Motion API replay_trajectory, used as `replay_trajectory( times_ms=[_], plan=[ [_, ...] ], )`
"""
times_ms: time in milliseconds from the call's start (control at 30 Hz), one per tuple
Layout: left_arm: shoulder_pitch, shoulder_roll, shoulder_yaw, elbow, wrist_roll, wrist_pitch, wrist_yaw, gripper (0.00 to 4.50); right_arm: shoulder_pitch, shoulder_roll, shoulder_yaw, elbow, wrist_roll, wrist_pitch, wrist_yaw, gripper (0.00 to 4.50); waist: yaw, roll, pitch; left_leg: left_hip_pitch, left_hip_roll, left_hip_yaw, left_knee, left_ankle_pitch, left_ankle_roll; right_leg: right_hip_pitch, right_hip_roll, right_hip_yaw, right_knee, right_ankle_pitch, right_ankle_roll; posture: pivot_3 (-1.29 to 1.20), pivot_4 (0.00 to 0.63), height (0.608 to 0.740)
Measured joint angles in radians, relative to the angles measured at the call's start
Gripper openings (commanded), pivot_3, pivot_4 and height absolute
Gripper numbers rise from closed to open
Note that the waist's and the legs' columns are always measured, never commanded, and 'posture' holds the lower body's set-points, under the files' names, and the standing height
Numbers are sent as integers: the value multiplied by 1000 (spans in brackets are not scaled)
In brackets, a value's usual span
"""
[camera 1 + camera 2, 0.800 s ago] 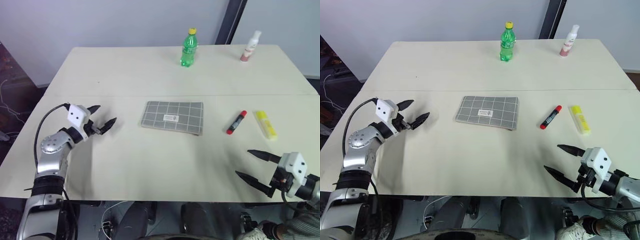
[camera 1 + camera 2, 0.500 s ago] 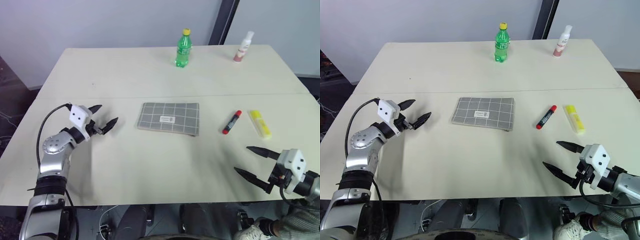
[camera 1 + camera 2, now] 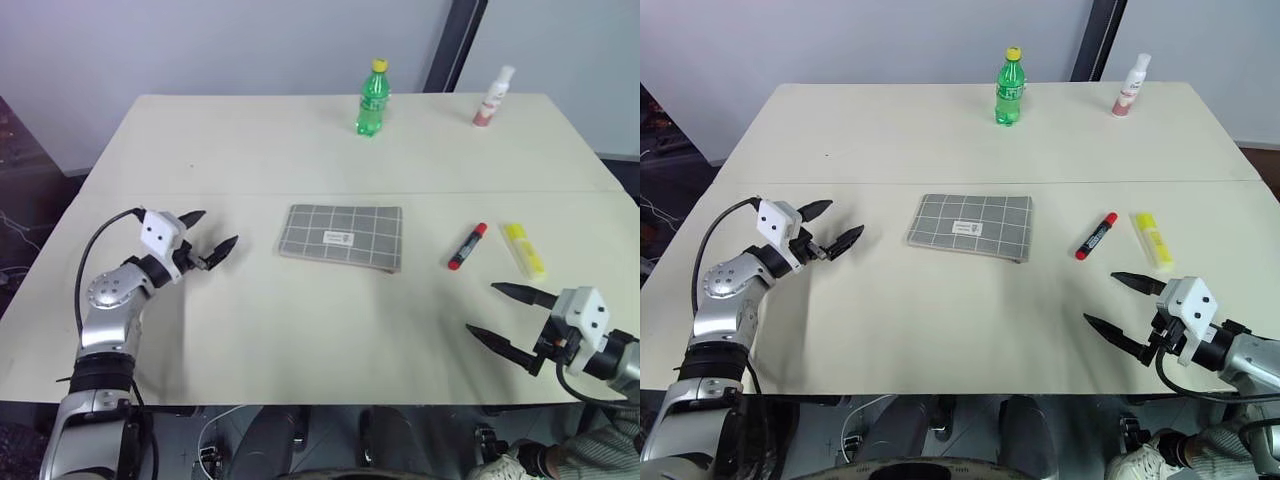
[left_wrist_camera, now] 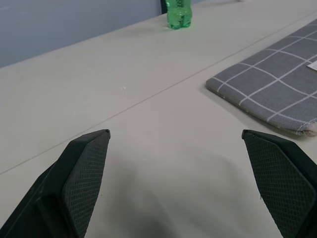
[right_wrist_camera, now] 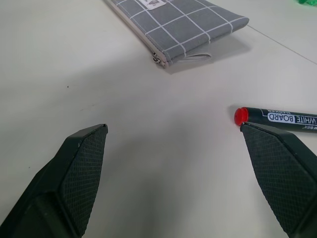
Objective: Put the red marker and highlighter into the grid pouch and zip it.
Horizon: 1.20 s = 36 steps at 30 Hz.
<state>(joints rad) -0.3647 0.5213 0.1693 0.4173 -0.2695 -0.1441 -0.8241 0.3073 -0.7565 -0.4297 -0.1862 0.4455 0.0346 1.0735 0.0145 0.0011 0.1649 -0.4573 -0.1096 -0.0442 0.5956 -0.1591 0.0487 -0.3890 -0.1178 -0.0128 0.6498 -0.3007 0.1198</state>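
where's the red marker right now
In the head views, the slim red marker lies on the table's right side, between the grey grid fabric pouch and the chunky yellow highlighter.

The grid pouch (image 3: 342, 237) lies mid-table (image 3: 250, 330); the red marker (image 3: 467, 246) lies to its right, the highlighter (image 3: 525, 249) nearer the right edge. A bottle (image 3: 372, 96) and a tube (image 3: 493, 96) stand at the far edge.

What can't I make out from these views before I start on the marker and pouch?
- Grid pouch: head views too small to tell whether its zipper is open; in the right wrist view only the zipper end shows, the rest runs off the edge.
- Red marker: right wrist view cuts off its far end.
- Highlighter: cap end too small to tell.
- Pouch label: print unreadable.
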Motion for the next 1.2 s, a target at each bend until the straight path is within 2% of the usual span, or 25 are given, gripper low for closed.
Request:
replay_trajectory(
  times_ms=[300, 367, 433, 500, 633, 767, 833, 1033, 1200],
  plan=[
    [-3, -3, -2, 1, 20, -13, -1, 4500, -3, 1, 2, -7, 4, 19, -17, 4467, -1, 0, 0, 0, 0, 0, 0, 0, 0, 0, 0, 0, 0, 1, 2, 0, 150, 740],
    [-4, -2, -7, 5, 29, -39, -2, 4500, -46, 7, 15, -20, 23, 63, -47, 3944, -3, 0, 0, 0, 0, 0, 0, 0, 0, -1, 0, 0, 0, 2, 1, 0, 150, 740],
    [-13, 0, -22, 27, 51, -72, -2, 4500, -131, 41, 42, -56, 58, 128, -109, 3109, -4, 0, 0, 1, 1, 0, 0, 0, 0, -1, 0, 1, 0, 2, 0, 0, 150, 740],
    [-36, 0, -40, 70, 82, -117, 1, 4500, -238, 88, 101, -99, 70, 177, -183, 2143, -5, 0, 0, 1, 1, 0, 0, 1, -1, -2, 1, 0, 1, 3, -1, 0, 150, 740],
    [-128, 5, -93, 207, 178, -284, 26, 4500, -512, 239, 354, -54, -114, 213, -375, 44, -2, -2, 0, 2, 1, -1, -1, 2, -3, -4, 1, 0, 1, 5, 1, 0, 150, 740],
    [-220, 18, -176, 363, 310, -490, 69, 4500, -654, 312, 554, 156, -389, 215, -554, 44, 6, -3, -1, 0, -4, -1, -2, 2, -3, -5, 0, 0, 1, 9, 5, 0, 150, 740],
    [-265, 18, -226, 433, 380, -585, 92, 4500, -680, 325, 618, 237, -476, 210, -598, 44, 8, -3, -1, -2, -5, 0, -2, 2, -3, -7, 0, 0, 1, 11, 8, 0, 150, 740],
    [-369, 24, -350, 594, 559, -787, 206, 4500, -709, 284, 666, 299, -591, 167, -611, 44, 0, -3, -1, -1, -6, -1, -1, 3, -4, -8, 2, 1, 2, 14, 12, 0, 150, 740],
    [-435, 2, -393, 682, 634, -829, 300, 4500, -669, 263, 658, 264, -598, 148, -577, 44, 2, -3, -1, 0, -5, -5, 0, 4, -5, -6, 4, 1, 4, 14, 12, 0, 150, 740]
  ],
)
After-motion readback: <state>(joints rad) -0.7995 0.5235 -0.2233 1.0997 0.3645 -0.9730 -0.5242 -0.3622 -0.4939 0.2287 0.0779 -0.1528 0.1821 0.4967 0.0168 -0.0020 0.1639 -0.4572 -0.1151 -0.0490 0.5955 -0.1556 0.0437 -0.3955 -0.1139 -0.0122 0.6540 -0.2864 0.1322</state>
